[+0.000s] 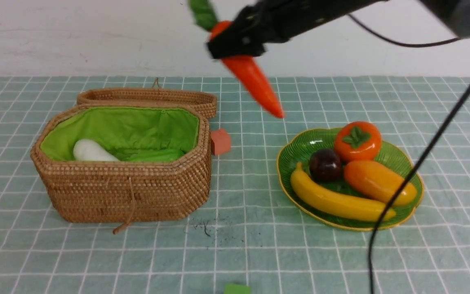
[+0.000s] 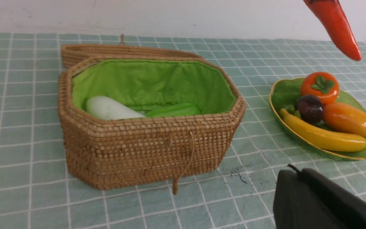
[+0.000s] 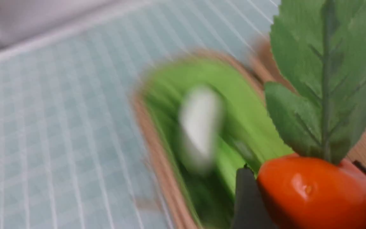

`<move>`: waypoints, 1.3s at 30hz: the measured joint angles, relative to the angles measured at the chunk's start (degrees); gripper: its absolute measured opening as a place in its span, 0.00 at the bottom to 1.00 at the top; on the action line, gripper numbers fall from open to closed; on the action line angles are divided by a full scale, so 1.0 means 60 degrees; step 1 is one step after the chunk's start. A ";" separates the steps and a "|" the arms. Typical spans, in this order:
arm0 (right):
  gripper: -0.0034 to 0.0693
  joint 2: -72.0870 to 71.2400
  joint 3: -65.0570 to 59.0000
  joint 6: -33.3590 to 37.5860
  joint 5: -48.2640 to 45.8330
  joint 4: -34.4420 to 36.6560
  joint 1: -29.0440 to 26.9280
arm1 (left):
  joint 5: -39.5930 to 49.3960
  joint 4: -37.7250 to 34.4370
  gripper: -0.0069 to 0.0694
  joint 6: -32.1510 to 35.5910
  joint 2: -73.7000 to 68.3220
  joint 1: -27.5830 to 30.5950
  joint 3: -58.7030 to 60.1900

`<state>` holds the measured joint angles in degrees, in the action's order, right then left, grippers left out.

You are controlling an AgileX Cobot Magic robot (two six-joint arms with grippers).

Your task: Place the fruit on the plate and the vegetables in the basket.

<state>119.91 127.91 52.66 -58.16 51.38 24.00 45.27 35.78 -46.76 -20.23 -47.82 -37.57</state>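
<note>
Layout: basket (image 1: 129,192) at left, its lid (image 1: 149,98) behind it; radish (image 1: 92,152) and gourd (image 1: 157,155) inside. Plate (image 1: 296,157) at right, bearing banana (image 1: 337,200) in front, mangosteen (image 1: 324,164) and mango (image 1: 375,181) mid-plate, persimmon (image 1: 357,141) behind. Carrot (image 1: 255,83) aloft in the right gripper (image 1: 239,43), tilted, between basket and plate.

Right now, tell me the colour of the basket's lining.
Bright green, lining the basket; clearest in the left wrist view.
</note>
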 joint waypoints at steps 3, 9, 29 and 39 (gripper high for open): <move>0.57 0.0599 0.0000 0.0459 0.2041 0.0230 0.1281 | -0.0071 0.0100 0.07 -0.0029 0.0000 0.0000 0.0000; 0.59 0.1769 -0.0061 0.0867 0.4475 -0.0182 0.2510 | -0.0138 0.0105 0.07 0.0081 0.0000 0.0000 0.0000; 0.29 -0.2555 -0.0667 -0.6860 -0.2257 -0.6975 0.2390 | -0.1458 -0.0336 0.07 0.0355 0.0243 0.0000 0.0081; 0.04 -0.7910 -0.6778 -0.9620 -0.2338 -0.8126 0.2390 | -0.4093 -0.1159 0.07 0.1001 0.3183 0.0000 0.2840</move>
<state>72.45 87.24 -5.07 -72.19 2.63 38.34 20.71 28.82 -40.75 -1.13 -47.82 -20.53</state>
